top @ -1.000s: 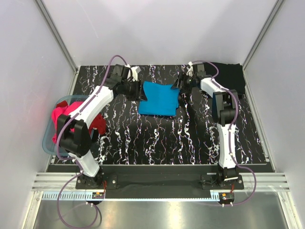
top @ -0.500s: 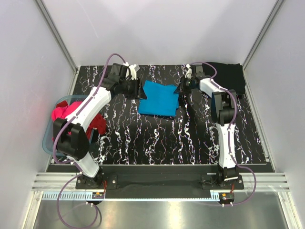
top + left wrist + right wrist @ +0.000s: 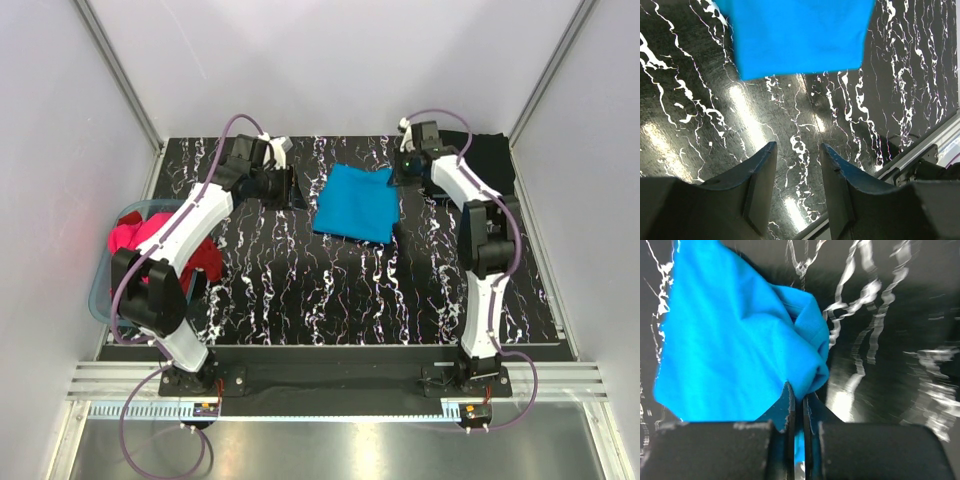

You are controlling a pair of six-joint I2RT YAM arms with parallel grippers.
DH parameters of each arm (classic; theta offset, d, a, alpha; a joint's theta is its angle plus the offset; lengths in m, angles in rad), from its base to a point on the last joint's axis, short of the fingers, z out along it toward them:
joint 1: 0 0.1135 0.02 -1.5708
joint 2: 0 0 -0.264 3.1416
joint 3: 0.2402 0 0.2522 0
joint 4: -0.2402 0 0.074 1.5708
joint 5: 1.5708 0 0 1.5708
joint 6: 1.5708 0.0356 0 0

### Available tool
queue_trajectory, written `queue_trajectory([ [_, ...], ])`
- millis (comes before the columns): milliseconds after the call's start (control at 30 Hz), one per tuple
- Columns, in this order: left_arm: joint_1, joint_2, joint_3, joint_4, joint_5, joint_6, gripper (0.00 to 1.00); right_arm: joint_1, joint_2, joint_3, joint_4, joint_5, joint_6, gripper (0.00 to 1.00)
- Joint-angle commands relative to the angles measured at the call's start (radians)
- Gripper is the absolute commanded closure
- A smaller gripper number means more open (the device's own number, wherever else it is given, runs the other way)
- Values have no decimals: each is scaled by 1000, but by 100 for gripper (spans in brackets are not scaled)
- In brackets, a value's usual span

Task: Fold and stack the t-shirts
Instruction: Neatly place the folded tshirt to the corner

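**Top external:** The turquoise t-shirt [image 3: 358, 203] lies folded on the marbled table [image 3: 300, 290], between the two grippers. The left gripper [image 3: 288, 188] stands near its left edge, apart from it. The right gripper [image 3: 401, 176] is at its far right corner. The black t-shirt [image 3: 482, 160] lies just beyond the right fingers. Pink and red t-shirts [image 3: 140, 238] fill the tub [image 3: 100, 295], well apart from both grippers.

**Left wrist:** Fingers [image 3: 760, 175] are parted and empty. The turquoise cloth lies ahead of the tips, untouched.

**Right wrist:** Fingers [image 3: 782, 415] are pressed together, pinching a bunched turquoise edge.
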Motion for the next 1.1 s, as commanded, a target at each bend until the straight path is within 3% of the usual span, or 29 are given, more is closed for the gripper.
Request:
queue_trajectory([
  [0, 2, -60, 2, 30, 2, 9, 55, 2, -141, 22, -33, 146, -137, 100],
  [333, 2, -69, 0, 33, 36, 0, 55, -39, -149, 138, -70, 301, -315, 100],
  [1067, 1, -98, 3, 33, 28, 9, 54, -159, -149, 335, -104, 294, -486, 100],
])
